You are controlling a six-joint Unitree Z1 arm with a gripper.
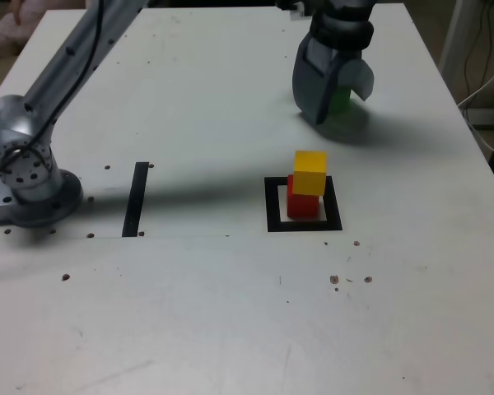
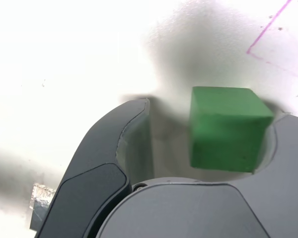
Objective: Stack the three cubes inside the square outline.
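We're seeing the jaws standing apart around the green cube point(image 2: 231, 131), at the far side of the counter point(image 1: 181, 313), toward the exterior view's right. They're straddling it, we're judging, so that closing will pinch opposite faces. A gap is showing on one side, so we're not calling it held; contact on the other side we can't tell. Nearer, the yellow cube point(image 1: 310, 173) is sitting on the red cube point(image 1: 302, 204), inside the black square point(image 1: 273, 216); red is serving as base, yellow as landing spot for green. Yellow is looking slightly off toward the exterior view's right, so we're advising careful centring.
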